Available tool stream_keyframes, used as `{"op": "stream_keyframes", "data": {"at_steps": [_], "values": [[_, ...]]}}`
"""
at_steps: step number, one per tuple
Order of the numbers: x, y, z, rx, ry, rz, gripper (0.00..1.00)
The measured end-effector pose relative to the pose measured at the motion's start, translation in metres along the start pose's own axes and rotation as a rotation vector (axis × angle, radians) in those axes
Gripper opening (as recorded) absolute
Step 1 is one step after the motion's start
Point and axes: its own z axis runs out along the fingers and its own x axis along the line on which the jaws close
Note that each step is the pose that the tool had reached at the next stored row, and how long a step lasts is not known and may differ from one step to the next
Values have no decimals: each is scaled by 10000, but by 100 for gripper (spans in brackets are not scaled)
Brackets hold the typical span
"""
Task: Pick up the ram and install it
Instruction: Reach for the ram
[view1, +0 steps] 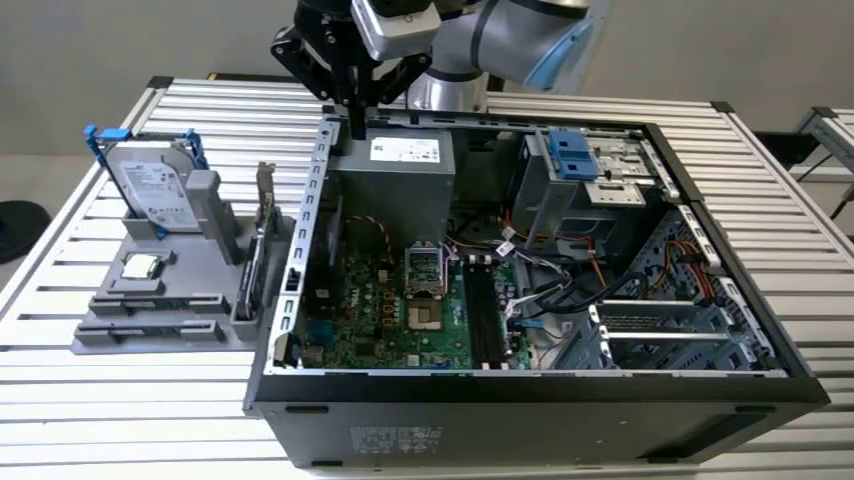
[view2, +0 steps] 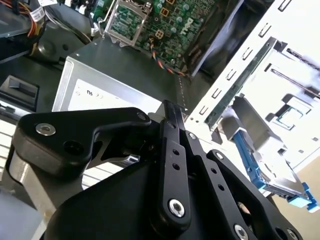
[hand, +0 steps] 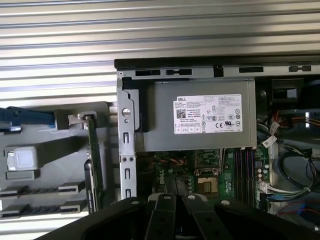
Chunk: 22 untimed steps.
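Slatted metal surface (view1: 120, 400), open computer case (view1: 534, 395) on its side: the hand (view1: 358, 128), closed on nothing, hangs above the power supply (view1: 398, 190) — the ram (view1: 251, 280) stands edge-up in a grey holder (view1: 147, 335), apparently for easy pinching.

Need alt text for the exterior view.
Gripper, shut and empty, hangs above the far edge of an open computer case on a slatted table, near its power supply. On the exterior view's left, a grey holder carries a hard drive.
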Motion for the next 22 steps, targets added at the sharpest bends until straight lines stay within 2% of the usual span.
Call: {"op": "stream_keyframes", "data": {"at_steps": [11, 22], "values": [[251, -19, -5, -1, 2, -46, 0], [438, -32, -9, -1, 3, -63, 0]]}}
